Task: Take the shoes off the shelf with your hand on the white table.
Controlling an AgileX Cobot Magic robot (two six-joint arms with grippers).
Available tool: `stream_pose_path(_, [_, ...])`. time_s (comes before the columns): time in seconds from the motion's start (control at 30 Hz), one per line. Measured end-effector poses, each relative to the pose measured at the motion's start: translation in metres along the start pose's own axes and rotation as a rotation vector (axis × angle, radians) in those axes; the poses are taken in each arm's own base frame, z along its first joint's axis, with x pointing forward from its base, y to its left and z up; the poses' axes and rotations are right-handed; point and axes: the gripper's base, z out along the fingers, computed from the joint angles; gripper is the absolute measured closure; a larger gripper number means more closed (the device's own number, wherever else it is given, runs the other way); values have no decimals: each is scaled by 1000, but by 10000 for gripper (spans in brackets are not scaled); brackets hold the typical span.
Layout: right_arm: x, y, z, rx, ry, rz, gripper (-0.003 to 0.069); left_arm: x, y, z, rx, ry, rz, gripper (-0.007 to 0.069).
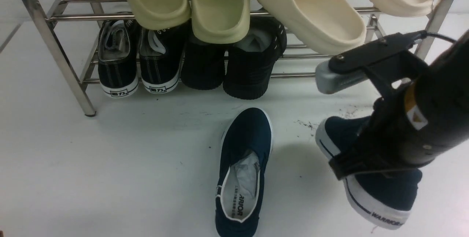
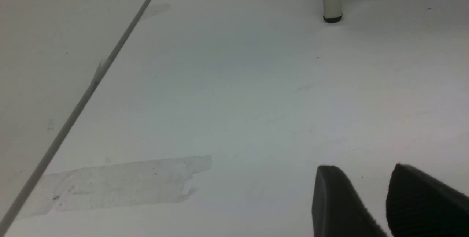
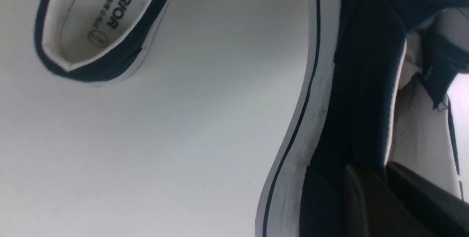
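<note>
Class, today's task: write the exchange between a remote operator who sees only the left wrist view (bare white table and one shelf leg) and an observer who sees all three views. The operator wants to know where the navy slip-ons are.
Operator: Where are the navy slip-ons?
Observer: One navy shoe lies flat on the white table, in front of the shelf.
Operator: And its partner?
Observer: The right claw is shut on the side wall of the second navy shoe, which is tilted.
Operator: What is on the shelf?
Observer: On the lower tier, black sneakers and all-black shoes; pale slippers above.
</note>
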Motion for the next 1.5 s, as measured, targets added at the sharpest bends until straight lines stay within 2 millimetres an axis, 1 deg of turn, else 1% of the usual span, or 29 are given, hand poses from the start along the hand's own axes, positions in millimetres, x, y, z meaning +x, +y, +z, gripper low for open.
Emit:
stream_pose_path(0.13, [-6, 9, 11, 46, -43, 19, 618, 0, 0, 0, 0, 0, 0, 383])
stream_pose_path(0.17, [-10, 14, 19, 48, -60, 27, 618, 0, 0, 0, 0, 0, 0, 383])
stream_pose_path(0.27, [-17, 23, 33, 29, -78, 24, 618, 0, 0, 0, 0, 0, 0, 383])
stream_pose_path(0.43, [-24, 38, 58, 7, -81, -1, 618, 0, 0, 0, 0, 0, 0, 383])
stream_pose_path(0.5, [-25, 43, 67, 6, -72, -7, 618, 0, 0, 0, 0, 0, 0, 383])
stream_pose_path(0.53, [-25, 43, 68, 5, -71, -8, 618, 0, 0, 0, 0, 0, 0, 383])
stream_pose_path(0.67, [-26, 55, 91, 6, -35, -7, 618, 0, 0, 0, 0, 0, 0, 383])
stream_pose_path(0.7, [-26, 55, 92, 5, -35, -7, 618, 0, 0, 0, 0, 0, 0, 383])
stream_pose_path(0.73, [-26, 58, 101, 9, -24, -4, 618, 0, 0, 0, 0, 0, 0, 383])
stream_pose_path(0.83, [-25, 65, 113, -13, -7, 14, 618, 0, 0, 0, 0, 0, 0, 383])
stream_pose_path(0.97, [-24, 71, 127, -21, 19, 29, 613, 0, 0, 0, 0, 0, 0, 383])
stream_pose_path(1.07, [-22, 73, 133, -24, 43, 41, 594, 0, 0, 0, 0, 0, 0, 383])
stream_pose_path(1.13, [-21, 75, 136, -33, 63, 54, 555, 0, 0, 0, 0, 0, 0, 383])
stream_pose_path(1.17, [-21, 75, 136, -35, 66, 55, 550, 0, 0, 0, 0, 0, 0, 383])
stream_pose_path(1.27, [-19, 77, 137, -52, 86, 43, 421, 0, 0, 0, 0, 0, 0, 383])
stream_pose_path(1.37, [-18, 77, 137, -57, 107, 38, 268, 0, 0, 0, 0, 0, 0, 383])
stream_pose_path(1.4, [-18, 76, 137, -54, 116, 37, 238, 0, 0, 0, 0, 0, 0, 383])
stream_pose_path(1.47, [-18, 75, 135, -42, 141, 36, 131, 0, 0, 0, 0, 0, 0, 383])
stream_pose_path(1.5, [-18, 75, 132, -37, 150, 29, 95, 0, 0, 0, 0, 0, 0, 383])
